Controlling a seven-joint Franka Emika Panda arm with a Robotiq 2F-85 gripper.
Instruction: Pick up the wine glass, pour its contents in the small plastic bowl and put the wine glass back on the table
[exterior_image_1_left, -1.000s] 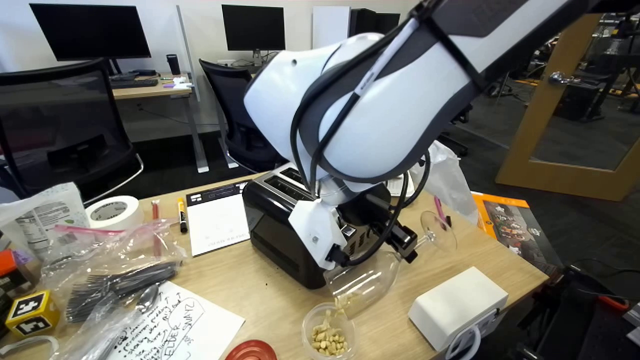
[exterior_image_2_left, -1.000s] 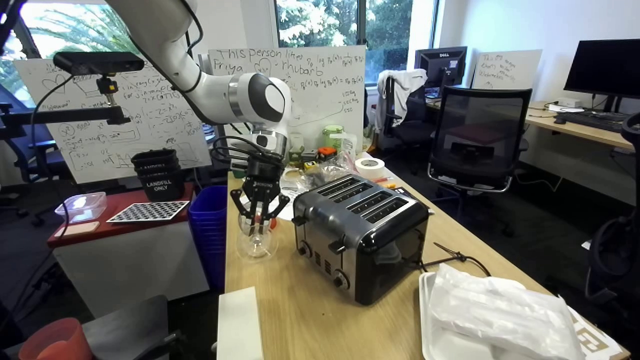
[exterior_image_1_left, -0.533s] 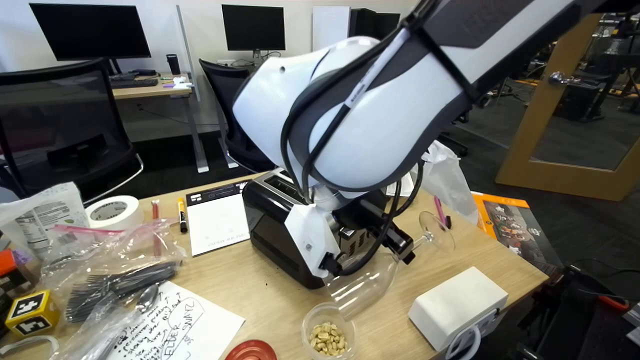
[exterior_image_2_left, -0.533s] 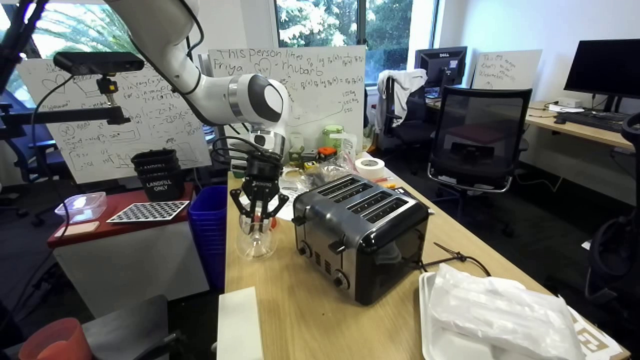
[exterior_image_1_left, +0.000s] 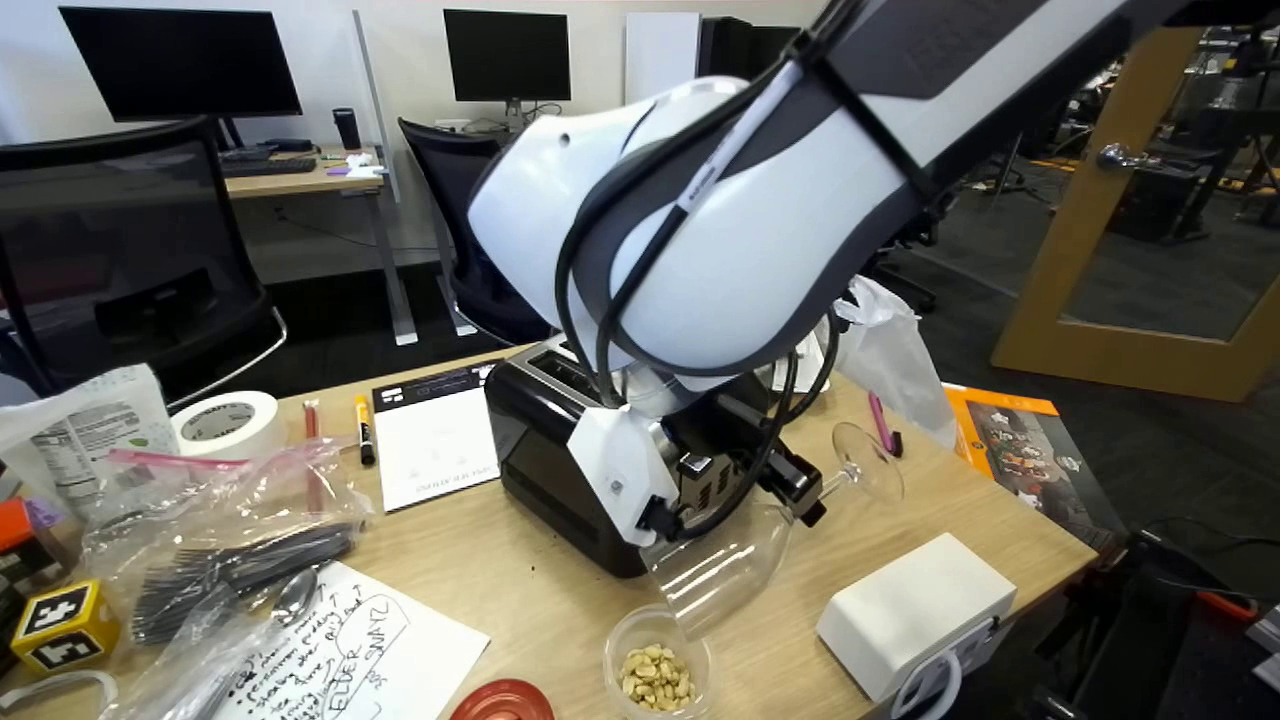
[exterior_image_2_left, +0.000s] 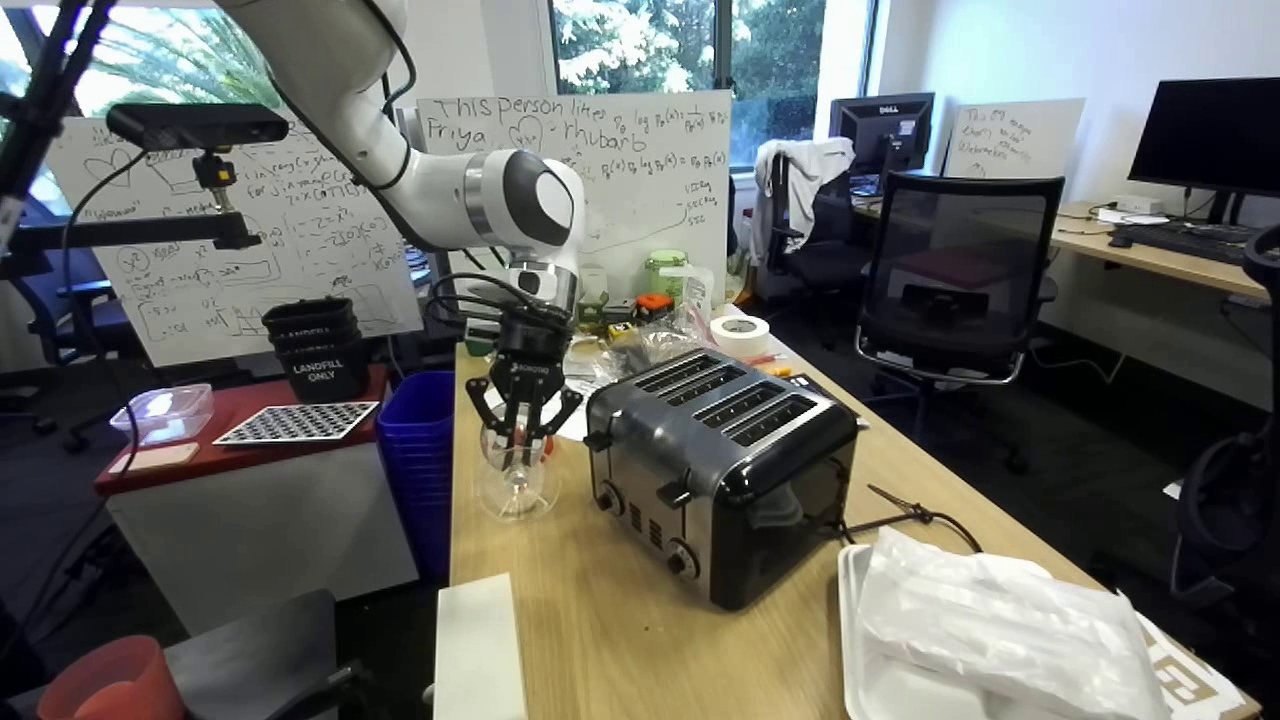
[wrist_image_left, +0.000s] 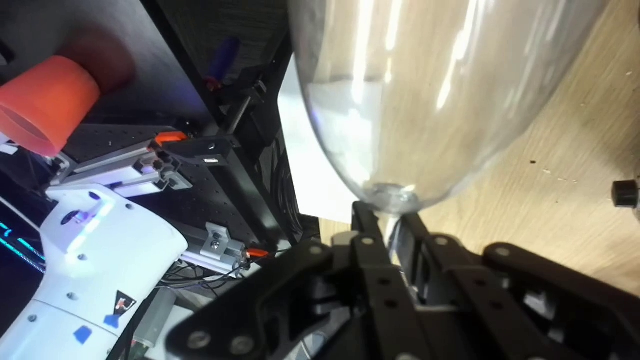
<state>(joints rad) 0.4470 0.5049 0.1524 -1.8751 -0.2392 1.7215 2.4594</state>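
A wine glass (exterior_image_1_left: 725, 565) tilts above the counter (exterior_image_1_left: 450, 560), rim left and near toward a plastic bowl (exterior_image_1_left: 636, 622) of peanuts (exterior_image_1_left: 657, 678), foot right and far. Jaws clamp its stem; righting it seems next.

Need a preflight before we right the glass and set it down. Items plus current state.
1. Grip: claw shut on the stem of the glass. OK.
2. Pour: bits piled inside the bowl. OK.
3. Leftovers: no bits show in the visible part of the glass. OK.
4. Contact: glass apart from the bowl? Cannot tell; they overlap in an exterior view.
5. Clearance: glass apart from the toaster; a gap shows in an exterior view. OK.
6. Posture: glass upright? Not ok; tilted, mouth down toward the bowl, so probably turn it before lowering.
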